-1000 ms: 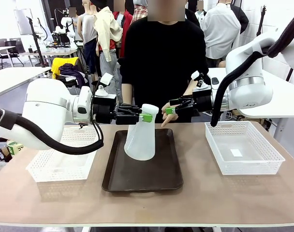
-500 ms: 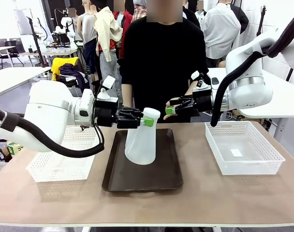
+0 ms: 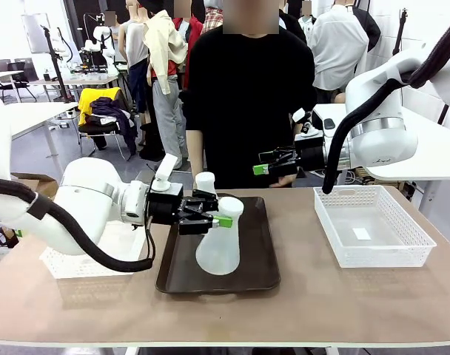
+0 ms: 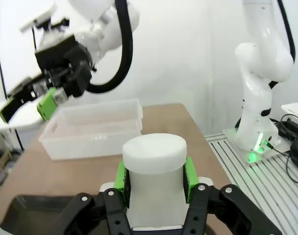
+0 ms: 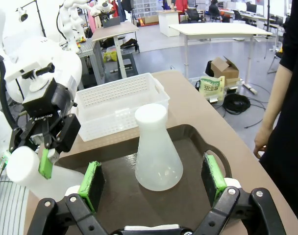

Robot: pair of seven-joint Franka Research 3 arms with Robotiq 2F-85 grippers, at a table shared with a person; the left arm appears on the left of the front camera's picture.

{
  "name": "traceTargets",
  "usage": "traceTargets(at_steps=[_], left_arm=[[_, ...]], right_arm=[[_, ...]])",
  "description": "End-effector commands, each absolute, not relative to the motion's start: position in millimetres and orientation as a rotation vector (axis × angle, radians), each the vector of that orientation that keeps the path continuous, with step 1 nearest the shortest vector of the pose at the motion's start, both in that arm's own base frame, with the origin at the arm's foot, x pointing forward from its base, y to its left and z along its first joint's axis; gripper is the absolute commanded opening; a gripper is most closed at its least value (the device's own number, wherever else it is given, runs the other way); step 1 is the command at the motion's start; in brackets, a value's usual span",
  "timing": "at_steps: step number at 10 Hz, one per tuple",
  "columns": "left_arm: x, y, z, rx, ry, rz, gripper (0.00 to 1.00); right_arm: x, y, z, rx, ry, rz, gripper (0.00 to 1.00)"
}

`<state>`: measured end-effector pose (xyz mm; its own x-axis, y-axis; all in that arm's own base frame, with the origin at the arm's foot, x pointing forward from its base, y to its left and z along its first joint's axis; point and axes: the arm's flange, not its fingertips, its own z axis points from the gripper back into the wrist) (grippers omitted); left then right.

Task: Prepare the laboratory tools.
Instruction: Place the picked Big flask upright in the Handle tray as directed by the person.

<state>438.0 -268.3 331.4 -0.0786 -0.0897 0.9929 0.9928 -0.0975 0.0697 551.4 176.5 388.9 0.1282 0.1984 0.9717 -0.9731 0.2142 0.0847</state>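
1. Readable text: Korean lettering on a bag on the floor.
2. Flasks (image 5: 158,152), tray (image 3: 249,274) and baskets (image 3: 373,235) carry no print.
3. Rest of the background too small or blurred to read.

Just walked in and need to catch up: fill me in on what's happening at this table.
The left gripper is clamped on the neck of a frosted-white conical flask, holding it tilted with its base on the dark brown tray. A second frosted-white conical flask stands upright farther back on the tray. The right gripper hangs open above the table's far edge, holding nothing. White mesh baskets flank the tray, and a person in black stands at the far side.
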Motion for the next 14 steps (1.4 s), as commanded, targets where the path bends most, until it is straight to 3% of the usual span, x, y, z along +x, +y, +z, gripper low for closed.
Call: traceTargets(at_steps=[1, 6, 12, 13, 14], left_arm=[[446, -258, 334, -1.238, -1.308, -1.369, 0.0], [461, -252, 314, -1.204, -1.373, -1.287, 0.0], [469, -256, 295, -1.163, -1.288, -1.276, 0.0], [470, -256, 295, -1.164, -1.281, -1.272, 0.12], [470, -256, 294, -1.138, -1.252, -1.252, 0.32]], right_arm=[[550, 177, 389, 0.957, -1.062, 1.071, 1.0], [550, 177, 389, 0.957, -1.062, 1.071, 1.0], [550, 177, 389, 0.957, -1.062, 1.071, 1.0], [550, 177, 389, 0.957, -1.062, 1.071, 1.0], [550, 177, 389, 0.957, -1.062, 1.071, 1.0]])
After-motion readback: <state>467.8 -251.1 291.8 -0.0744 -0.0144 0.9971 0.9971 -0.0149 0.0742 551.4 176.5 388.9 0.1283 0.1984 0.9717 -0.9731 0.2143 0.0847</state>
